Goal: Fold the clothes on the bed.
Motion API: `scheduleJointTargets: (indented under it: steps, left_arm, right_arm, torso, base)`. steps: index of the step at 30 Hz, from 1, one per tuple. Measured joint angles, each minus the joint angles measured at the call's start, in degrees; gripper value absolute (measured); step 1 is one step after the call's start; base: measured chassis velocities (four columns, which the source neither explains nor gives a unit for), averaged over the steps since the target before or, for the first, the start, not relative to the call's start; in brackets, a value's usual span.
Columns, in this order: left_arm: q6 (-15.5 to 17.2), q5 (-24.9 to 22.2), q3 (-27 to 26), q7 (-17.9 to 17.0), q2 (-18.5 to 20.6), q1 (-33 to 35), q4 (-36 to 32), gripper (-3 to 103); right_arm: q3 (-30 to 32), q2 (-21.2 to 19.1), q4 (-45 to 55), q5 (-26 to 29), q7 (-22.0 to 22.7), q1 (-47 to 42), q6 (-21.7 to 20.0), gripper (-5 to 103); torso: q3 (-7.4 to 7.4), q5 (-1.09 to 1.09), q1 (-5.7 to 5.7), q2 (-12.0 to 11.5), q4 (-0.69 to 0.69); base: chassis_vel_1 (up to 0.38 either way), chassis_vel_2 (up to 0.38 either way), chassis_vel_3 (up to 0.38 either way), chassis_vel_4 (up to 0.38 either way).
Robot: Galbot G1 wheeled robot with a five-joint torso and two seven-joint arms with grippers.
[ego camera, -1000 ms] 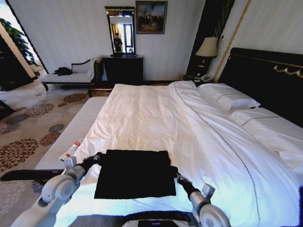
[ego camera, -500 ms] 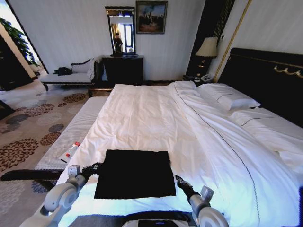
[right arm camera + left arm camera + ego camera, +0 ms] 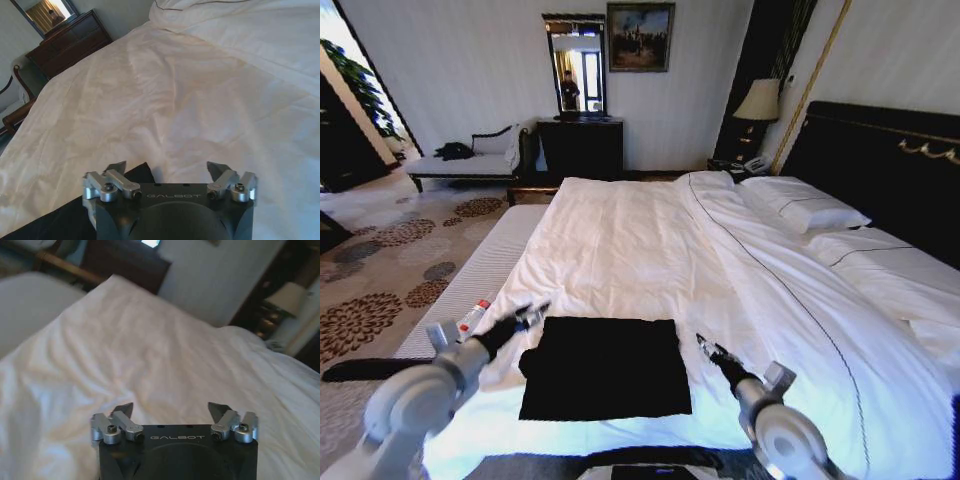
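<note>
White-sheeted bed (image 3: 650, 250) with dark headboard, pillows at its far right. Black T-shirt (image 3: 605, 366) folded into a flat rectangle near the bed's front edge, between both arms. Left gripper (image 3: 532, 313) raised just off its left corner, jaws spread, holding nothing. Right gripper (image 3: 705, 345) beside its right edge, likewise spread and empty.

Grey rounded arm joints; black end effector (image 3: 171, 412) marked GALBOT, silver screws.
</note>
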Motion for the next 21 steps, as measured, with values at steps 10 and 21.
scheduleJointTargets:
  steps: [10, 21]
  left_arm:
    - [-4.67, 1.32, 6.23, 7.03, -4.24, -7.59, 18.84, 100]
    - [-6.99, 3.23, 10.93, 8.87, -7.41, -11.86, 27.52, 100]
  right_arm:
    - [-4.05, 0.37, -6.83, 3.99, 0.17, 8.09, -0.40, 100]
    - [-6.00, 1.11, -10.17, 4.57, 0.55, 10.60, -0.41, 100]
  torso:
    - [0.00, 0.02, 0.00, 0.00, 0.02]
    - [-0.01, 0.02, 0.00, 0.00, 0.00]
  base:
    - [0.000, 0.000, 0.000, 0.000]
    - [0.000, 0.000, 0.000, 0.000]
